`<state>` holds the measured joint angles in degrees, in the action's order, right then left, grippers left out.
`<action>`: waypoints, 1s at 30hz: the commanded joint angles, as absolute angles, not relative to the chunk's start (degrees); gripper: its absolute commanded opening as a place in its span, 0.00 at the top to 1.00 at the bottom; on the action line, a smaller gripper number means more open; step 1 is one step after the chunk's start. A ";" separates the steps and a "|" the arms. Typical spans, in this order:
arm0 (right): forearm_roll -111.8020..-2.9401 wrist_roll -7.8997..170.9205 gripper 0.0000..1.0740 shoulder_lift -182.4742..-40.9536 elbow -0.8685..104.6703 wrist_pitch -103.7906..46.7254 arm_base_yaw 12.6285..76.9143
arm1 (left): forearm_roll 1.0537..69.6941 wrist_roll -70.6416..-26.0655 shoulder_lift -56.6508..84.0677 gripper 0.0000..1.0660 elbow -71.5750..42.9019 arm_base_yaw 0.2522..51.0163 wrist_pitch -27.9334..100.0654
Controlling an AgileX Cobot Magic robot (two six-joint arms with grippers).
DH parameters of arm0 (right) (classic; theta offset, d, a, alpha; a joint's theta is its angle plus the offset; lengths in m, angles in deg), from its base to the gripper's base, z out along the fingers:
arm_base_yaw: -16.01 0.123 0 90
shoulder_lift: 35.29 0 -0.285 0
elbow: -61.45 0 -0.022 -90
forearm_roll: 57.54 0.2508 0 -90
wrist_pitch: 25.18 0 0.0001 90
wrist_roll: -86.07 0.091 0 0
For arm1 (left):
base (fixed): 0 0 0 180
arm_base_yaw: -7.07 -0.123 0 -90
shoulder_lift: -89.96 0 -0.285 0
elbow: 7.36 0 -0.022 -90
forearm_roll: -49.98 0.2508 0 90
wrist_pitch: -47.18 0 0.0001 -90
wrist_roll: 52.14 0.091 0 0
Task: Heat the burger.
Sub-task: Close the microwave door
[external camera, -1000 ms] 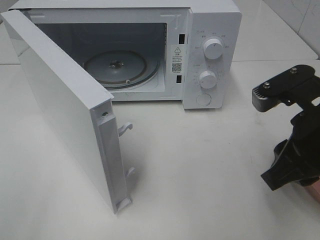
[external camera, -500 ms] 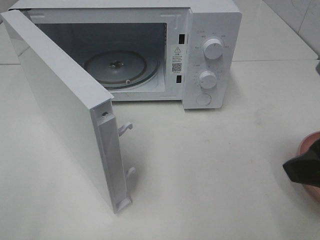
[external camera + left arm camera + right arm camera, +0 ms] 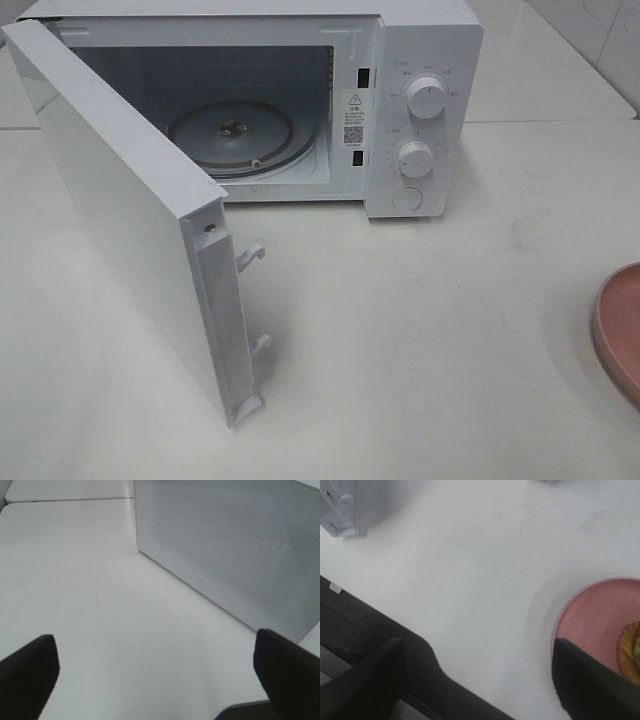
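Only a sliver of the burger (image 3: 631,651) shows, golden bun with a bit of green and red, at the edge of the right wrist view on a round pink plate (image 3: 590,617). The plate (image 3: 618,325) lies at the right edge of the table in the exterior view, where the burger is cut off. My right gripper (image 3: 477,667) hovers open above the table beside the plate, one dark finger (image 3: 587,685) overlapping the plate's rim. My left gripper (image 3: 157,667) is open over bare table near the door's outer face. Neither gripper appears in the exterior view.
The white microwave (image 3: 425,120) stands at the back with its door (image 3: 130,210) swung wide open toward the front left. Its glass turntable (image 3: 232,135) holds nothing. The door's lower corner (image 3: 340,510) and the table's dark front edge (image 3: 380,630) show in the right wrist view.
The right arm has pulled back out of the exterior view to the right, uncovering the pink plate. The left gripper and the microwave have not moved.
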<state>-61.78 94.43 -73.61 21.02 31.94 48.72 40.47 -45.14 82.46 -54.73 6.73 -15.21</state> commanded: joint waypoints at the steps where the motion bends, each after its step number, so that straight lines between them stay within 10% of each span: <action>1: -62.36 94.03 0.28 -70.86 21.13 33.03 46.95 | 40.19 -45.49 82.69 0.08 -54.90 6.67 -14.41; 30: -60.18 93.63 0.29 -41.24 12.83 31.83 23.34 | 40.19 -45.49 82.69 0.08 -54.90 6.67 -14.41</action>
<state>-60.12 94.26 -42.79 13.00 32.75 23.69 40.47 -45.14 82.46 -54.73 6.73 -15.21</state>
